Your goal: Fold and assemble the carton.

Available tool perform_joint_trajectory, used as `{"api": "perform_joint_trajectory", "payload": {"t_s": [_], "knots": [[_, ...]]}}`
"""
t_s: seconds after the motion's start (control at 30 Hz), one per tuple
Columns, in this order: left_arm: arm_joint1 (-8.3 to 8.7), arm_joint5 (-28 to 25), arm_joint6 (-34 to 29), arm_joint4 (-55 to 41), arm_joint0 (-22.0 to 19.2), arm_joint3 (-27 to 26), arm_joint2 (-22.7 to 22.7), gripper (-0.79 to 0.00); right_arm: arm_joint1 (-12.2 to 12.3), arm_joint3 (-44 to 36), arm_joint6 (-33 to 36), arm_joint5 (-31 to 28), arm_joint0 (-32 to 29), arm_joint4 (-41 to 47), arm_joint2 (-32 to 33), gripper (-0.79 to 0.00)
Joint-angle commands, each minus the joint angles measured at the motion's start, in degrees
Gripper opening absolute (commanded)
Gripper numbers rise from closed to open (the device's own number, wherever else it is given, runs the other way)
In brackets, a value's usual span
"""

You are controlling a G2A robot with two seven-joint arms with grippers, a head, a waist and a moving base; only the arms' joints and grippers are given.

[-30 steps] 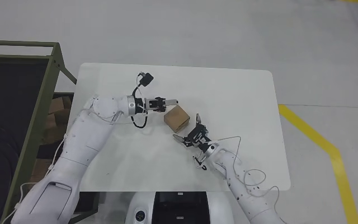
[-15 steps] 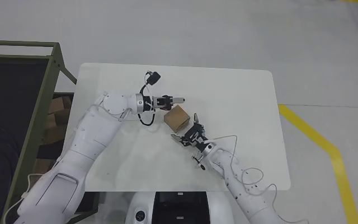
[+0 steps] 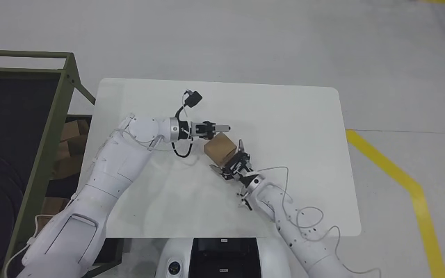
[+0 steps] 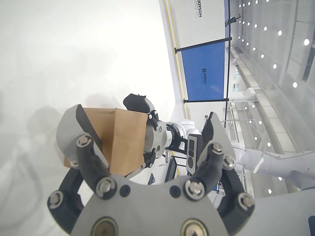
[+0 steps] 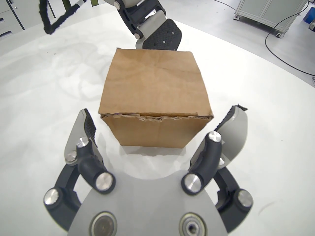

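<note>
Logging the left gripper (image 3: 221, 128) first: over the last second edging rightward along the worktop (image 3: 299, 118), from short of the carton (image 3: 221, 147) to a spot over its far edge. Holding jaws spread wide, gripping nothing. Seeing one ribbed pad (image 5: 162, 36) hanging just behind the carton's far top edge in the right wrist view; touching or just clear, not resolving that.

Finding the carton near the middle of the worktop, between the two grippers, sitting flat on its base. Not detecting any real shift in its position over the same second. Reading it as a closed brown cube: top panel down, a ragged seam running along the upper edge facing the right wrist camera.

Tracking the right gripper (image 3: 233, 165) next: closing in on the carton's near side over that second, now just beside it. Also keeping jaws wide apart and empty, fingertips roughly level with the near face and outside its two corners, apart from the card.

Judging from this: bracketing the carton from opposite sides, probably lining up a squeeze or a press on the seam. Treating the folding as largely done, the seating of that last flap as still open. Flagging a risk of pushing the light carton sideways if only one gripper makes contact.
</note>
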Motion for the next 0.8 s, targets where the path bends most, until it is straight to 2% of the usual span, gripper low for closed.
{"api": "perform_joint_trajectory", "payload": {"t_s": [0.0, 0.17, 0.77], "knots": [[-0.02, 0.1, 0.0, 0.2, 0.0, -0.1, 0.1, 0.0, 0.1, 0.6, -0.1, -0.9, 0.5, 0.7, 0.2, 0.0], [-0.12, 0.4, -0.1, 0.3, -0.1, -0.1, 0.5, 0.0, 0.1, 1.5, -0.7, -1.8, 1.3, 1.3, -0.3, 0.0], [-0.24, 0.4, -0.7, 0.3, -0.2, -0.3, 0.7, 0.0, -0.7, 3.6, -1.7, 2.1, 2.9, 2.9, -3.2, 0.0]]}}
